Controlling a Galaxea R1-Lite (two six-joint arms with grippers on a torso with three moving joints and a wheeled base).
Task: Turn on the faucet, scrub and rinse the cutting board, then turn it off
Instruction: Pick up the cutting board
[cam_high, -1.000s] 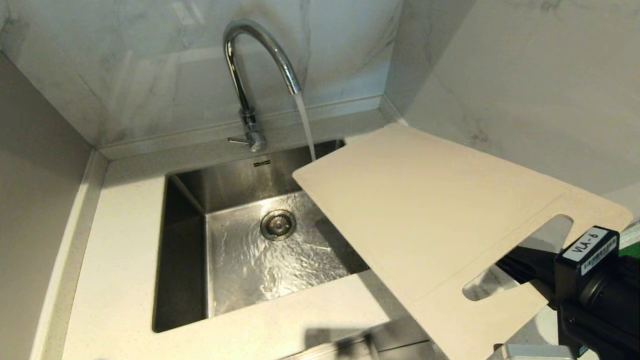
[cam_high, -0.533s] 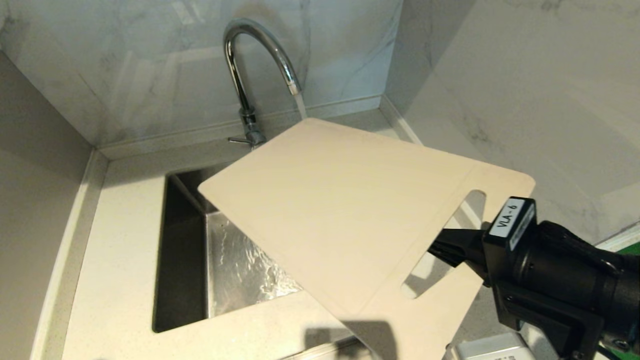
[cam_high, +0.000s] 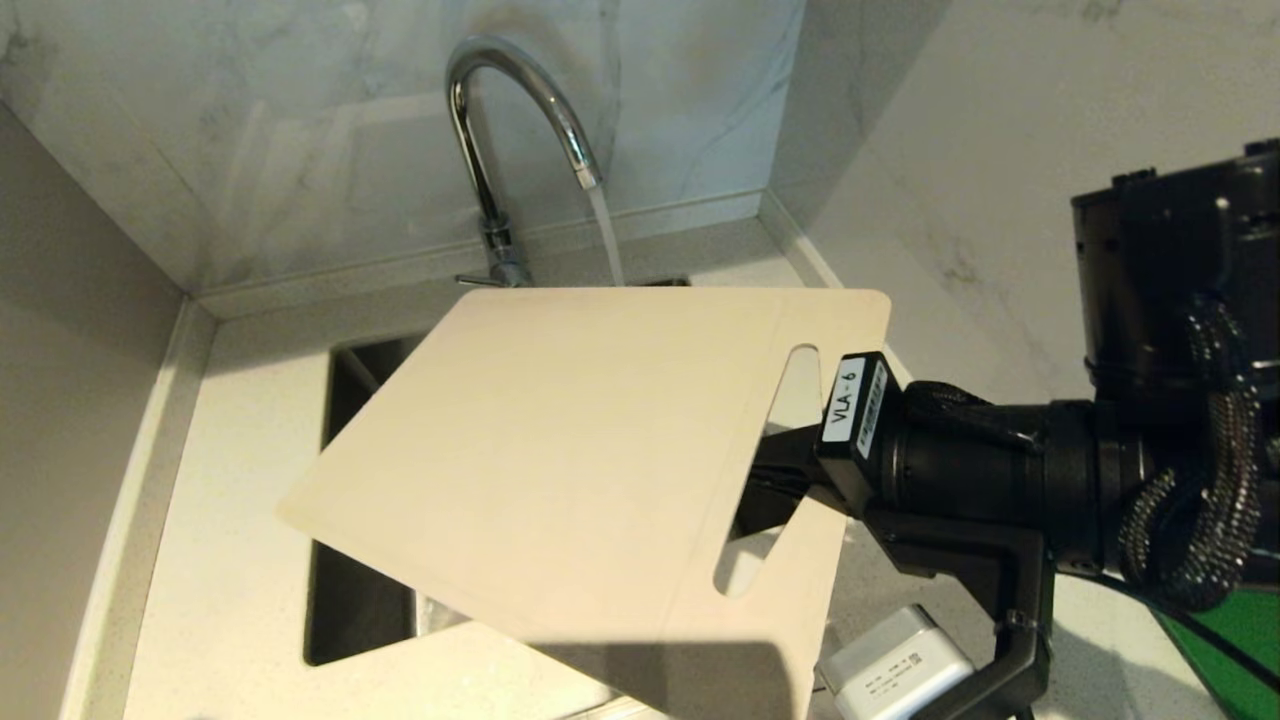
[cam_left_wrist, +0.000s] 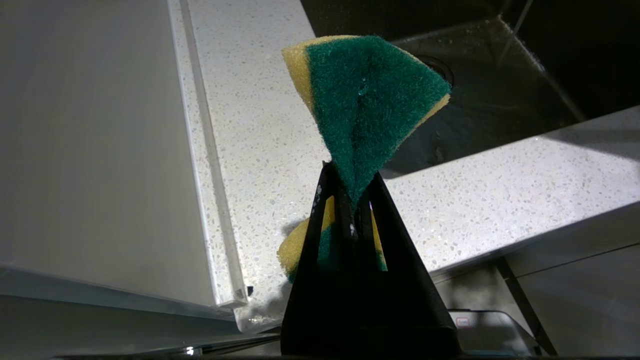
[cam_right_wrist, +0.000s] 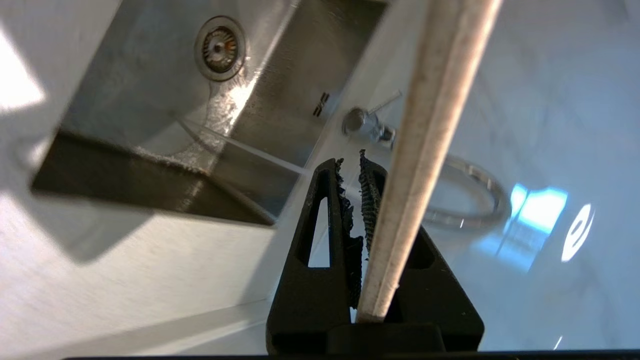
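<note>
The beige cutting board (cam_high: 560, 450) hangs tilted over the sink, held at its slot-handle end by my right gripper (cam_high: 765, 480), which is shut on it. In the right wrist view the board's edge (cam_right_wrist: 430, 125) runs up past my right gripper (cam_right_wrist: 350, 165). The chrome faucet (cam_high: 500, 120) stands behind the sink. Water (cam_high: 605, 235) pours from its spout and drops behind the board's far edge. My left gripper (cam_left_wrist: 350, 180) is out of the head view, low by the counter's front edge, shut on a green-and-yellow sponge (cam_left_wrist: 367, 95).
The steel sink (cam_high: 345, 600) is mostly covered by the board; its drain (cam_right_wrist: 220, 47) shows from the right wrist. Marble walls close in behind and to the right. A bright green board (cam_high: 1235, 640) and a white device (cam_high: 890, 665) lie at the lower right.
My right arm has swung the cutting board leftward and turned it, so it now covers the sink and drain. The water keeps running.
</note>
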